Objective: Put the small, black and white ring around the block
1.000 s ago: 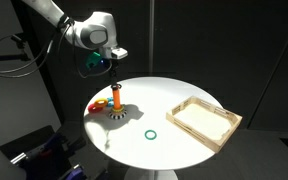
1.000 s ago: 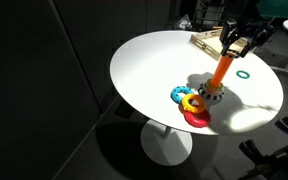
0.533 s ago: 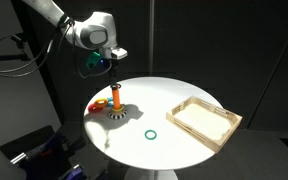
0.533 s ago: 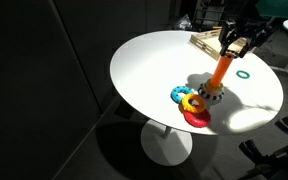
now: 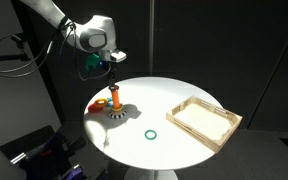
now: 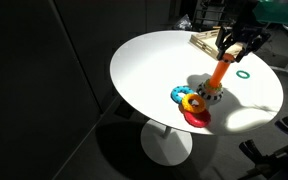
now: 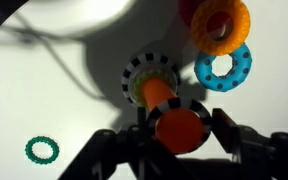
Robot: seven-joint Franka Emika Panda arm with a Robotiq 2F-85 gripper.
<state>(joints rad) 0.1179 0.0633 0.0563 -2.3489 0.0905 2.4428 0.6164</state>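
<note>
The orange block [image 7: 156, 92] stands upright on the white table, seen in both exterior views [image 5: 114, 98] [image 6: 220, 74]. In the wrist view the small black and white ring [image 7: 177, 103] sits around the block's top, between my two fingers. My gripper [image 7: 179, 130] is holding the ring, right above the block's top in both exterior views [image 5: 106, 65] [image 6: 234, 50]. A larger, thicker black and white ring [image 7: 134, 70] lies around the block's base.
A green ring [image 5: 151, 134] [image 7: 42, 150] lies on the round white table [image 5: 174, 95]. A blue ring [image 7: 222, 68], a yellow-orange ring [image 7: 222, 25] and red pieces [image 6: 196, 118] lie beside the block. A wooden tray [image 5: 204, 122] stands at the table's edge.
My gripper has shifted only slightly over the block's top; the ring stays in its grasp. Nothing else has moved.
</note>
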